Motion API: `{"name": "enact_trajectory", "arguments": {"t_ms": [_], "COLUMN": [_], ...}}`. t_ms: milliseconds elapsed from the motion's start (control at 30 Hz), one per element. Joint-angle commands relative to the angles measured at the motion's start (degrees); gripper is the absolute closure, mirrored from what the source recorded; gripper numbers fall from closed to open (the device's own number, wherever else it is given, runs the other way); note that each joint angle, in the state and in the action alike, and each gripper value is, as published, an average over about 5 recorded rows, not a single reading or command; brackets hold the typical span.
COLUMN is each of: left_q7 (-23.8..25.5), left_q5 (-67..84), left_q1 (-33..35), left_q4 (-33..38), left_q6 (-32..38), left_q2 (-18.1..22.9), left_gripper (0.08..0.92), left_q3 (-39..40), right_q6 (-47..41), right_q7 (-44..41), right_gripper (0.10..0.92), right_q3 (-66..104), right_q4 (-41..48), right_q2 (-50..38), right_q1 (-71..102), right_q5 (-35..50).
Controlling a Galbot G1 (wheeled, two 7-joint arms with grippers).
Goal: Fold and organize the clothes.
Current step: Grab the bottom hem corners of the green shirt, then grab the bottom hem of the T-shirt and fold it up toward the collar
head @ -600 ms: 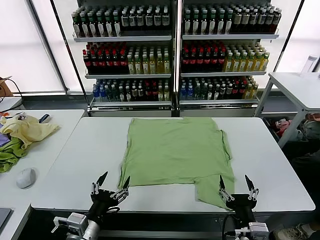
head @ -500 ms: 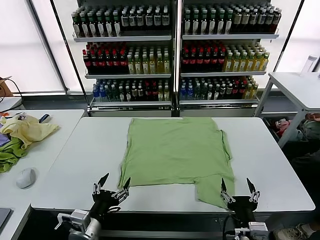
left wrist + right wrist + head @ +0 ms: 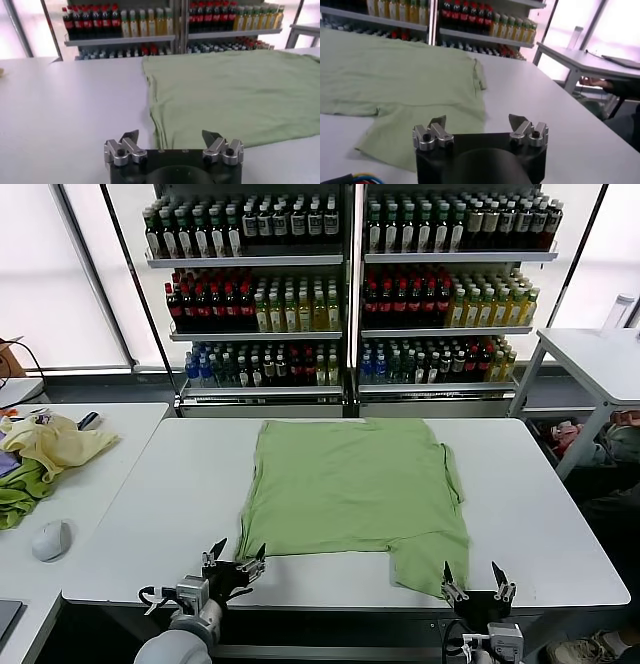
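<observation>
Across the middle of the white tabletop (image 3: 150, 514) the sage-green polo shirt (image 3: 350, 484) lies flat, one sleeve reaching the near edge toward the right corner. At the near edge, the left gripper (image 3: 234, 556) hovers just off the shirt's near-left corner with its fingers spread apart and nothing between them. The right gripper (image 3: 478, 581) sits beside the sleeve at the same edge, fingers likewise apart and empty.

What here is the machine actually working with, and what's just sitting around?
Part of the job:
- green shirt, spread flat on the white table
- left gripper and right gripper, both open

Just lying about:
- yellow garment
- lime cloth
- computer mouse
- bottle shelves
</observation>
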State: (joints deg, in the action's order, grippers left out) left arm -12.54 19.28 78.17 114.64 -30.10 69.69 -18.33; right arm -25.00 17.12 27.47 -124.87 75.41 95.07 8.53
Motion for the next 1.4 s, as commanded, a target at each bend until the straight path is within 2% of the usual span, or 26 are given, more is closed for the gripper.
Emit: {"name": "enact_trajectory", "arguments": {"t_ms": [33, 200, 500, 867, 1033, 1233, 1400], "left_q7": [-1.5, -1.1, -0.9, 1.1, 1.9, 2.6, 3.2], "left_q5": [0.9, 0.9, 3.4, 7.1, 7.5, 8.7, 10.6], "left_q1": [-3.1, -1.6, -0.3, 0.9, 2.7, 4.2, 3.2], "left_q4": [-4.1, -2.8, -2.1, 0.6, 4.5, 8.4, 9.1], "left_q6": [-1.3, -1.0, -1.2, 1.6, 3.3, 4.2, 4.5], "left_q2": [-0.4, -0.2, -0.5, -1.5, -3.4, -6.2, -8.1], "left_gripper": [0.198, 0.329, 0.571, 0.875, 0.901, 0.901, 0.901], "left_q3": [2.0, 2.7, 2.8, 1.1, -0.8, -2.7, -3.4], "right_q6": [-1.9, -2.8, -4.3, -0.6, 2.0, 3.7, 4.1], "right_q7": [-0.3, 0.2, -0.1, -3.4, -4.8, -6.0, -6.3], "right_gripper": [0.203, 0.24, 0.49, 0.81, 0.9, 0.903, 0.903], "right_q3": [-0.1, -0.6, -1.1, 0.1, 1.4, 3.9, 5.1], "right_q4": [1.2, 1.9, 1.6, -1.7, -4.6, -7.8, -6.9], "right_q2": [0.3, 0.5, 0.6, -0.7, -2.1, -4.5, -6.5], "right_q1": [-0.3, -0.3, 0.4, 1.0, 1.3, 0.1, -3.1], "right_q5": [4.5, 6.1, 7.7, 8.5, 8.9, 10.5, 11.6]}}
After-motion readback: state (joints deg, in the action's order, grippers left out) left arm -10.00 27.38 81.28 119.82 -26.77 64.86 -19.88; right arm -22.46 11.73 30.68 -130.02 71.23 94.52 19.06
